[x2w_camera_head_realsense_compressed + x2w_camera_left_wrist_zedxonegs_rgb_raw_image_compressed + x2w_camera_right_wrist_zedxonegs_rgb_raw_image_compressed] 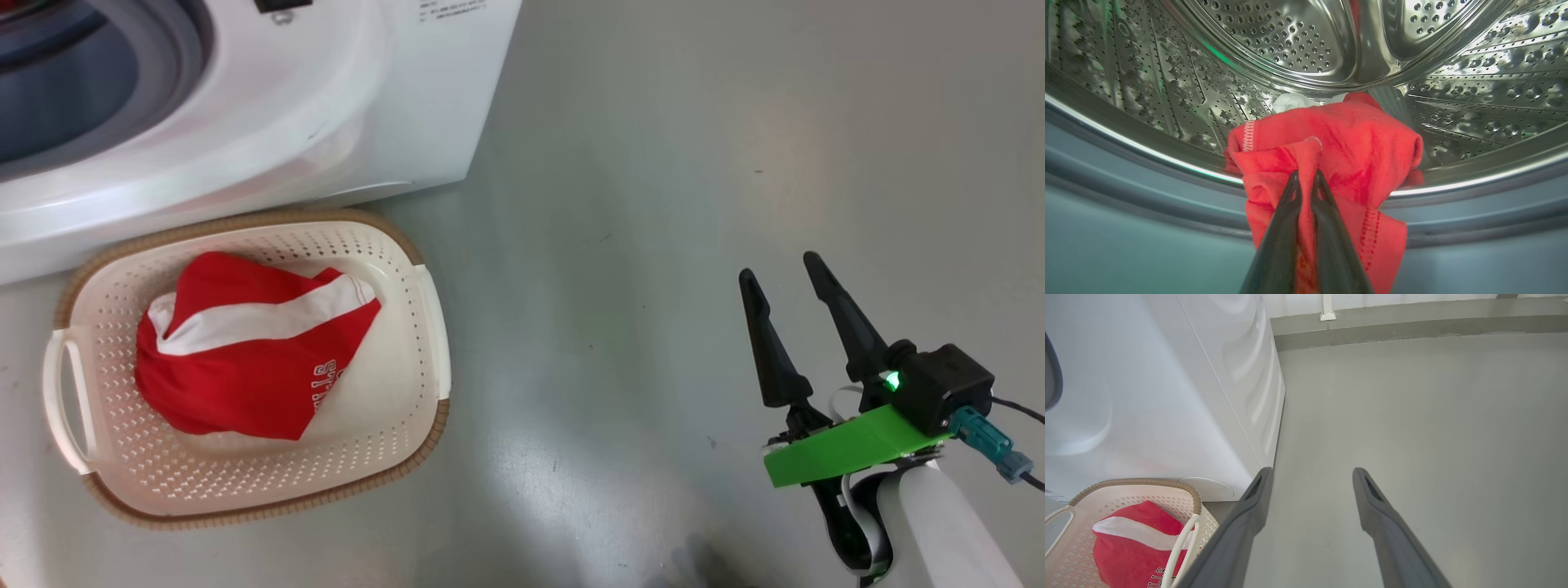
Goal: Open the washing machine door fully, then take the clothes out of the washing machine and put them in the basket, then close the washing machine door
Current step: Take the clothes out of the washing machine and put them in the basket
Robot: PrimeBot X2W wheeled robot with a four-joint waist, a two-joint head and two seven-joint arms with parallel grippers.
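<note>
In the left wrist view my left gripper [1306, 173] is shut on a red garment [1355, 139] that drapes over the grey gasket [1147, 171] at the mouth of the washing machine's steel drum [1274, 45]; a bit of white cloth shows behind it. Another red and white garment [245, 351] lies in the cream basket [424, 327] on the floor in front of the white washing machine [343, 106]. My right gripper [788, 282] hangs open over bare floor to the right of the basket, holding nothing. The door is out of view.
Grey floor [653, 204] stretches right of the machine and basket. A wall base [1412, 318] runs along the far side in the right wrist view. The basket [1126, 490] sits tight against the machine's front.
</note>
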